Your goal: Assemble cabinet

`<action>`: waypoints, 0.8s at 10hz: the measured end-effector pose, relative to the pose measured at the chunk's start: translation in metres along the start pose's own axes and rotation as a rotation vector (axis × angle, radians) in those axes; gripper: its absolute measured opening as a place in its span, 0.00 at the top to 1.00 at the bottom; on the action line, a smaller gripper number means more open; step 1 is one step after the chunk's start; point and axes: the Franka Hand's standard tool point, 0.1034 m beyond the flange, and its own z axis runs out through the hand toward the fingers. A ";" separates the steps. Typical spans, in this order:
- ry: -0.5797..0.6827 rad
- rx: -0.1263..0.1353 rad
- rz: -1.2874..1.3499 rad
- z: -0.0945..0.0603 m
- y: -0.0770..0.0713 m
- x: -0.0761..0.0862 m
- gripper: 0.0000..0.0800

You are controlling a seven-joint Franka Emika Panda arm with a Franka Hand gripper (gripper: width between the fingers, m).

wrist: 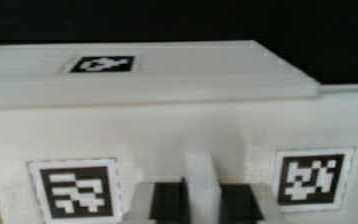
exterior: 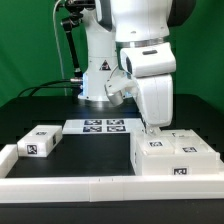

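The cabinet body [exterior: 176, 158], a white box with black-and-white tags, lies at the exterior view's right on the black table. My gripper [exterior: 151, 127] points straight down at its far-left top edge. In the wrist view the cabinet [wrist: 158, 100] fills the picture. The two dark fingers [wrist: 169, 205] stand close on either side of a thin white upright handle of a separate panel being fitted into it. The gripper [wrist: 204, 198] looks shut on that handle. A small white panel piece [exterior: 38, 142] with a tag lies apart at the exterior view's left.
The marker board [exterior: 105, 126] lies flat in the middle behind the parts, in front of the robot base [exterior: 100, 80]. A long low white border rail [exterior: 70, 186] runs along the front and up the left side.
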 end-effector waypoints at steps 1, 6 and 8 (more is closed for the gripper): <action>0.007 -0.009 0.004 0.000 0.011 0.000 0.91; 0.012 0.022 0.023 0.001 0.021 0.003 0.91; 0.006 0.025 0.011 -0.001 0.017 -0.001 0.65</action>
